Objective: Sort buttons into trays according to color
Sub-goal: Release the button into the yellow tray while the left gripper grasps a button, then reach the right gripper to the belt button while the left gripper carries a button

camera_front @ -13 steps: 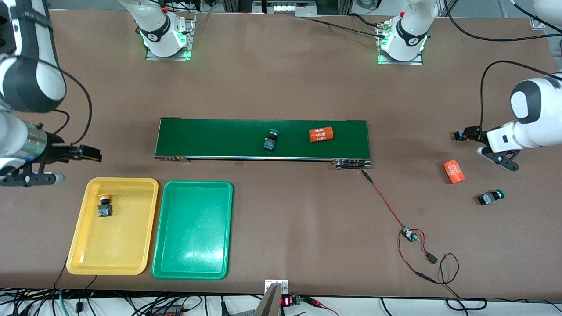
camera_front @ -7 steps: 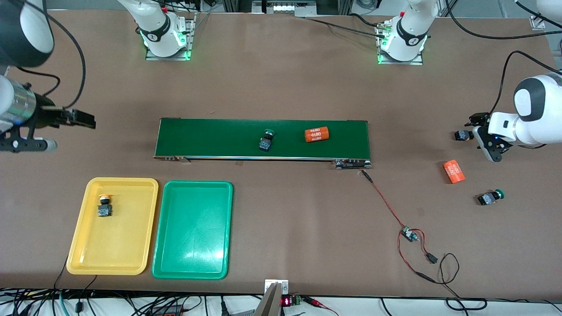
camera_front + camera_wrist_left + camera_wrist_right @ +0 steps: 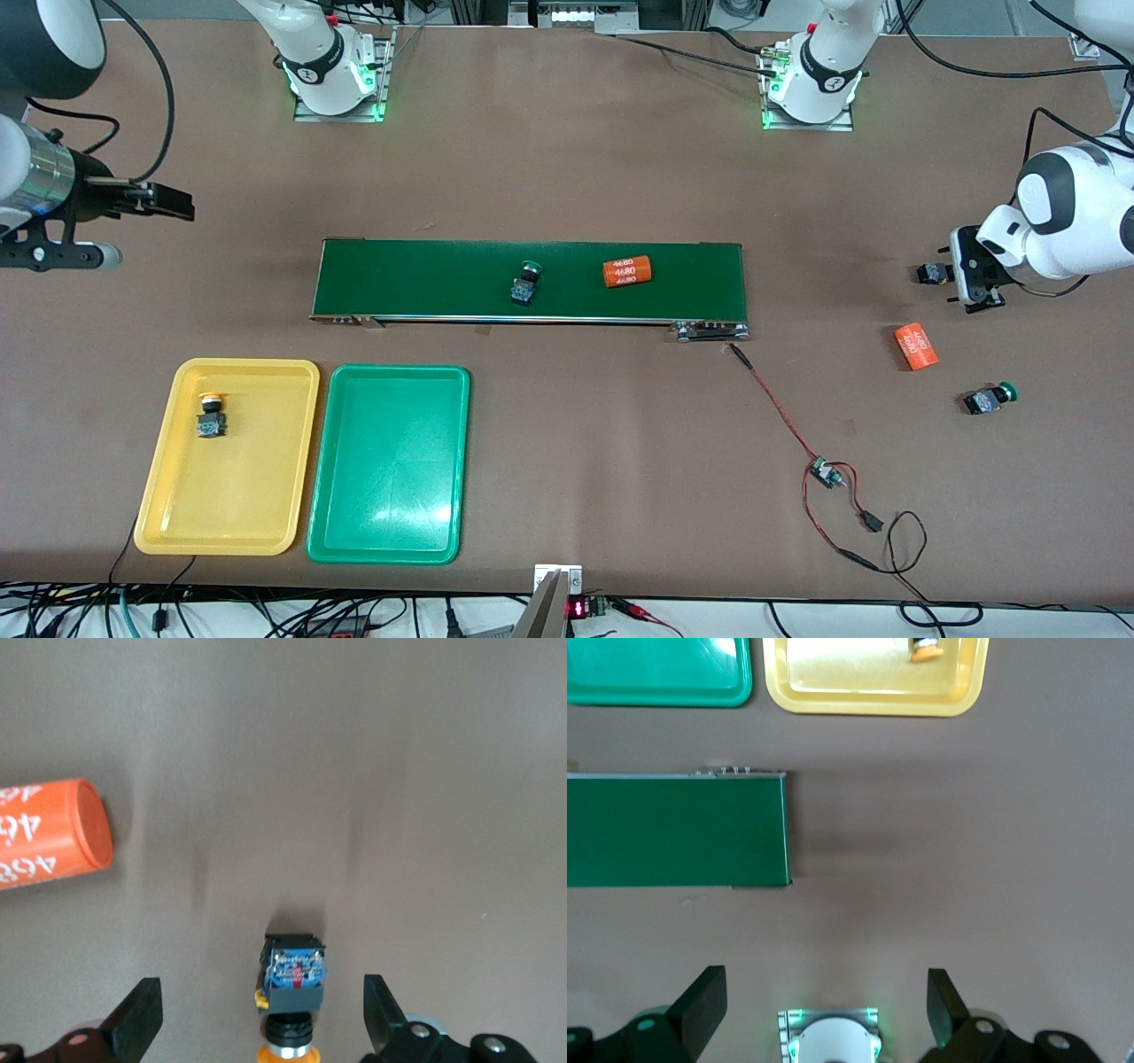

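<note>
A yellow-capped button (image 3: 210, 416) lies in the yellow tray (image 3: 230, 487). The green tray (image 3: 390, 478) beside it holds nothing. One green-capped button (image 3: 525, 283) rides on the dark-green belt (image 3: 425, 275). Another green-capped button (image 3: 990, 399) lies on the table at the left arm's end. My left gripper (image 3: 970, 282) hangs open over a second yellow-capped button (image 3: 293, 973). Its fingers stand on either side of that button without touching it. My right gripper (image 3: 168, 202) is open and empty, up over bare table at the right arm's end.
One orange cylinder (image 3: 627, 270) with white print lies on the belt. Another orange cylinder (image 3: 916, 346) lies on the table near the left gripper. Red and black wires with a small board (image 3: 828, 474) trail from the belt's end toward the front camera.
The left gripper has turned down over the yellow-capped button. The right gripper has drawn away from the yellow tray toward the bases. The belt's button and cylinder have shifted toward the right arm's end.
</note>
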Robot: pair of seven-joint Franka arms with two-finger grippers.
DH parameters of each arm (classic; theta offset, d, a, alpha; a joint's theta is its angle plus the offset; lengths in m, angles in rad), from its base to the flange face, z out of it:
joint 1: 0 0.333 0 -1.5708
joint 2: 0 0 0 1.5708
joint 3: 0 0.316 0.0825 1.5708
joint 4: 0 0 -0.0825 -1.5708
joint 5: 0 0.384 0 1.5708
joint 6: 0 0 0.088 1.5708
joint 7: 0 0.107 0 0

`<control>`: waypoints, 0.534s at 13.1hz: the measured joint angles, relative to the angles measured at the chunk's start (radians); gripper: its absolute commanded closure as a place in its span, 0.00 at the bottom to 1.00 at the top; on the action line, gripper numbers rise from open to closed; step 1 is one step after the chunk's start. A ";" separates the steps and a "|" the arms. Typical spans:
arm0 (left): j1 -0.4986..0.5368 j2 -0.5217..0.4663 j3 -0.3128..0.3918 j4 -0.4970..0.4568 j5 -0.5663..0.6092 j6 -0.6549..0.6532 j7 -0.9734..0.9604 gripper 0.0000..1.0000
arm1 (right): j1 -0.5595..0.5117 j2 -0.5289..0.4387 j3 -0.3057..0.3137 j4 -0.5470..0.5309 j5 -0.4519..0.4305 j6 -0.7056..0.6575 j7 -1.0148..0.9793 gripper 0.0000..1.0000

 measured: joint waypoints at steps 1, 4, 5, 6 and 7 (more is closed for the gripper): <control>0.013 0.000 0.000 -0.007 0.000 0.020 0.028 0.00 | 0.004 0.001 0.000 -0.024 0.008 0.053 0.000 0.00; 0.039 0.002 0.000 -0.035 0.000 0.064 0.091 0.00 | 0.015 0.004 0.001 -0.135 0.047 0.270 0.009 0.00; 0.042 0.006 -0.001 -0.046 0.000 0.072 0.099 0.00 | 0.018 0.006 0.000 -0.174 0.052 0.329 0.026 0.00; 0.044 0.014 -0.001 -0.053 0.000 0.079 0.108 0.00 | 0.026 0.009 0.001 -0.205 0.058 0.374 0.053 0.00; 0.045 0.020 -0.002 -0.058 0.000 0.081 0.111 0.00 | 0.041 0.013 0.001 -0.226 0.062 0.403 0.091 0.00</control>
